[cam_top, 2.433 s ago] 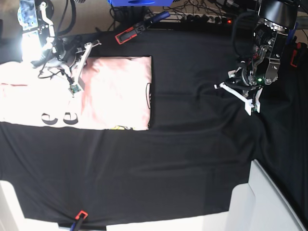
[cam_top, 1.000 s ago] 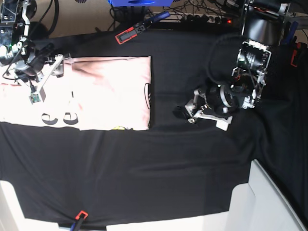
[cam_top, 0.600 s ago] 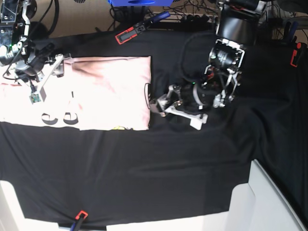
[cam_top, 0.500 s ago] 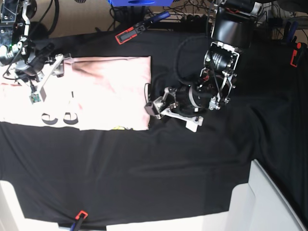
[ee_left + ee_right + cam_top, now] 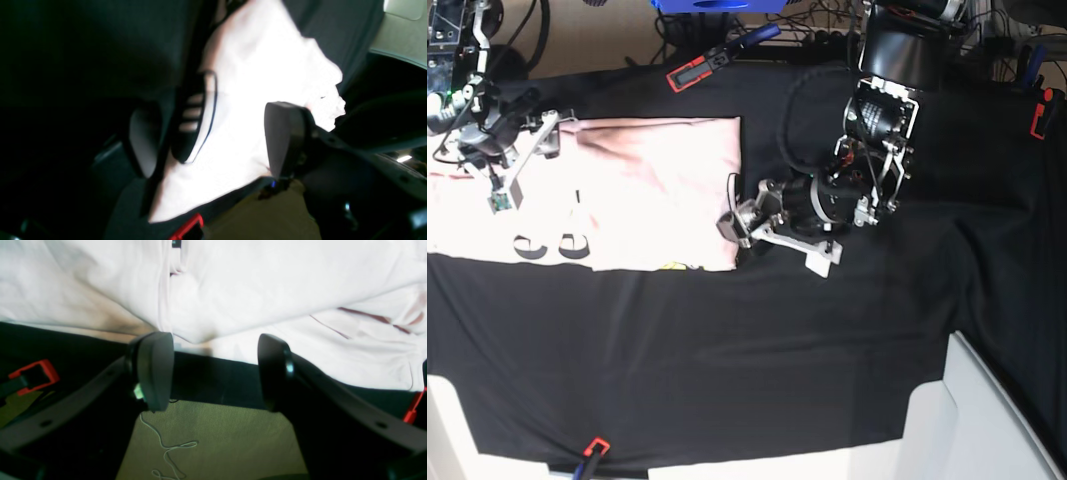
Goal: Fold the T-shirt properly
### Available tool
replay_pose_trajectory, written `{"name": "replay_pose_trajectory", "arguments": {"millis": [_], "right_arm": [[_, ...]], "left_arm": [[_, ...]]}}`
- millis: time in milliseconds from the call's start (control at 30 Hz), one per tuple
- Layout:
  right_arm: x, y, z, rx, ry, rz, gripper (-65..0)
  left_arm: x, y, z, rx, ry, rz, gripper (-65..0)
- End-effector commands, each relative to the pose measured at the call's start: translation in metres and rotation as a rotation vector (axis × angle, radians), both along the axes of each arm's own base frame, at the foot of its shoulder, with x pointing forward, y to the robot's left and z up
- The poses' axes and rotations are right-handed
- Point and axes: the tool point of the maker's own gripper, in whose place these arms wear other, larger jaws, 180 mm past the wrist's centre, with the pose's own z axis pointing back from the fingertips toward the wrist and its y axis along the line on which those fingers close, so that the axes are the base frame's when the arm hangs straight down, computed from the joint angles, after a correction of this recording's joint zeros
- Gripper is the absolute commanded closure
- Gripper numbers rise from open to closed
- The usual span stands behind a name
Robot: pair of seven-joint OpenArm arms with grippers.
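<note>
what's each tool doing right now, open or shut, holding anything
Left tool: open, straddling the T-shirt edge, nothing gripped.
Right tool: open, holding nothing.

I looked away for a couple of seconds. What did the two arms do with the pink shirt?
The left hand swept across the black cloth to the T-shirt's folded edge, open, holding nothing. The right hand moved to above another edge of the shirt and stopped, also open. The shirt stayed put.

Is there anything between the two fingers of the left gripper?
Yes. In the left wrist view, the T-shirt's edge with black print lies between the open left gripper's fingers.
</note>
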Motion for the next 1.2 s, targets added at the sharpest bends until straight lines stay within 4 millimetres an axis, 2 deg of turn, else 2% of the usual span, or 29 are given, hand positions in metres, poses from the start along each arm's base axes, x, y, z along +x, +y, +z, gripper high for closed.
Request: {"name": "replay_pose_trajectory", "arguments": {"millis": [0, 333, 500, 667, 800, 967, 1033, 1100, 1167], "right_arm": [[0.006, -0.001, 0.007, -0.004, -0.031, 0.007, -37.7], [0.008, -0.001, 0.007, -0.004, -0.036, 0.007, -37.7], [0.008, -0.001, 0.007, -0.004, -0.036, 0.007, -37.7], [0.009, -0.001, 0.008, -0.004, -0.037, 0.007, -37.7], [0.009, -0.001, 0.008, -0.004, -0.037, 0.007, -37.7], [0.008, -0.001, 0.007, -0.004, -0.036, 0.007, -37.7], [0.008, -0.002, 0.008, -0.004, -0.036, 0.006, -37.7], [0.007, -0.002, 0.007, -0.004, -0.035, 0.006, -37.7], [0.007, -0.002, 0.007, -0.004, -0.035, 0.006, -37.7]], "left_arm": [[0.011, -0.007, 0.012, -0.028, -0.036, -0.003, -47.0], [0.004, -0.021, -0.01, -0.048, 0.046, 0.003, -47.0], [0.008, -0.027, -0.006, -0.055, 0.036, -0.006, -47.0], [0.001, -0.054, -0.003, -0.051, 0.025, -0.096, -47.0], [-0.003, -0.065, -0.008, -0.062, 0.053, -0.105, -47.0], [-0.001, -0.066, -0.012, -0.057, 0.056, -0.094, -46.9], [-0.001, -0.066, -0.012, -0.057, 0.056, -0.094, -42.3], [-0.001, -0.066, -0.012, -0.056, 0.057, -0.093, -29.4], [-0.001, -0.065, -0.013, -0.055, 0.059, -0.091, -12.9]]}}
